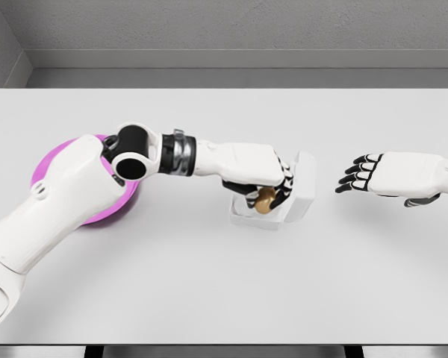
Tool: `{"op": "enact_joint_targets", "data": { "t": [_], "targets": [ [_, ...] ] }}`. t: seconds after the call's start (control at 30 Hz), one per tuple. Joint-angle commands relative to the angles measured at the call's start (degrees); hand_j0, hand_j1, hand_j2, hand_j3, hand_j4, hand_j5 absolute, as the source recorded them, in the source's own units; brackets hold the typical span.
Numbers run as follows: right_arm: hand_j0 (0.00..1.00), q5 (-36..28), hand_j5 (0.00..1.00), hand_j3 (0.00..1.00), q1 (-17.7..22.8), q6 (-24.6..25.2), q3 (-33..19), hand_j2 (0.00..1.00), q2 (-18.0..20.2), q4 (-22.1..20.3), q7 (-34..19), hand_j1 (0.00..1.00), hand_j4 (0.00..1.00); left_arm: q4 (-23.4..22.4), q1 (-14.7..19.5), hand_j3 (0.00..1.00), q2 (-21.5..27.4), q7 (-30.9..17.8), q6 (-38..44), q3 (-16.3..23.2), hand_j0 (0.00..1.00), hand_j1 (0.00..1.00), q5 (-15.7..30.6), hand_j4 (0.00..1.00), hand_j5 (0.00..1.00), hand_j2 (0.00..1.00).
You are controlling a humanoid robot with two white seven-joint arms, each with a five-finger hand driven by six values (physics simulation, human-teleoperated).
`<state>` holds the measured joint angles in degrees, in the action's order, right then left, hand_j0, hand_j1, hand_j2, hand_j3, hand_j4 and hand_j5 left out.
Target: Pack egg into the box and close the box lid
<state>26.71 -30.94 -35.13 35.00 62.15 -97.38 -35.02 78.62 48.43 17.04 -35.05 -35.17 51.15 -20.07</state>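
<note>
- One view only, head view; notes below all from it.
- Left hand (263, 186) reaching across the tabletop (209, 291) from the lower left, fingers curled around the egg (266, 200); gripping it from above.
- Egg brown-gold, held directly over the open cavity of the box (263, 218), low, at about rim level; touching the box floor or not, cannot tell.
- Box small, white, near mid-tabletop; lid (305, 186) standing upright on the side toward the right hand, hinged open.
- Probably kept upright to leave the cavity clear for a top-down entry from the left arm's side.
- Top grasp likely chosen so the fingers can release straight down without dragging on the box walls.
- Right hand (373, 174) hovering above the tabletop to the right of the box, apart from the lid, fingers spread and pointing toward it, holding nothing.
- Likely staged there for pushing the lid over once the left hand is out of the way.
- Pink bowl (51, 160) at far left, mostly hidden behind the left arm; contents not visible.
- Judged stage: egg at placement, not yet released; lid closing not yet started.
</note>
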Motion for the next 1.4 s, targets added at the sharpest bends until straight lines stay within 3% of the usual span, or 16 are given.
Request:
{"op": "enact_joint_targets", "data": {
  "t": [0.0, 0.37, 0.53, 0.93, 1.07, 1.27, 1.37],
  "targets": [
    [1.0, -0.17, 1.0, 1.0, 0.0, 0.13, -0.02, 1.0, 0.07, 0.0, 0.02, 1.0, 1.0, -0.05, 0.0, 0.25, -0.16, 0.05, 0.17, 0.27, 0.25, 0.25, 0.38, 0.25, 0.25, 0.25],
    [1.0, -0.17, 1.0, 1.0, 0.0, 0.13, -0.02, 1.0, 0.07, 0.0, 0.02, 1.0, 1.0, -0.14, 0.18, 0.25, -0.43, 0.05, 0.17, -0.17, 0.25, 0.25, 0.47, 0.25, 0.25, 0.25],
    [1.0, -0.17, 1.0, 1.0, 0.0, 0.13, -0.02, 1.0, 0.07, 0.0, 0.02, 1.0, 1.0, -3.12, 0.26, 0.25, -1.48, 0.05, 0.17, -0.26, 0.25, 0.25, 0.47, 0.25, 0.25, 0.25],
    [1.0, -0.17, 1.0, 1.0, 0.0, 0.13, -0.02, 1.0, 0.07, 0.0, 0.02, 1.0, 1.0, -4.09, 0.26, 0.25, -2.36, 0.05, 0.17, -0.17, 0.25, 0.25, 0.47, 0.25, 0.25, 0.25],
    [1.0, -0.17, 1.0, 1.0, 0.0, 0.13, -0.02, 1.0, 0.07, 0.0, 0.02, 1.0, 1.0, -4.0, 0.18, 0.28, -2.27, 0.05, 0.17, -0.17, 0.28, 0.28, 0.47, 0.28, 0.28, 0.28],
    [1.0, -0.17, 1.0, 1.0, 0.0, 0.13, -0.02, 1.0, 0.07, 0.0, 0.02, 1.0, 1.0, -5.06, 0.0, 0.43, -2.36, 0.05, 0.17, -0.26, 0.43, 0.43, 0.64, 0.43, 0.43, 0.43],
    [1.0, -0.25, 1.0, 1.0, 0.0, 0.13, -0.02, 1.0, 0.07, 0.0, 0.02, 1.0, 1.0, -5.49, 0.0, 0.44, -2.27, 0.05, 0.17, -0.26, 0.44, 0.44, 0.64, 0.44, 0.44, 0.44]
  ]
}}
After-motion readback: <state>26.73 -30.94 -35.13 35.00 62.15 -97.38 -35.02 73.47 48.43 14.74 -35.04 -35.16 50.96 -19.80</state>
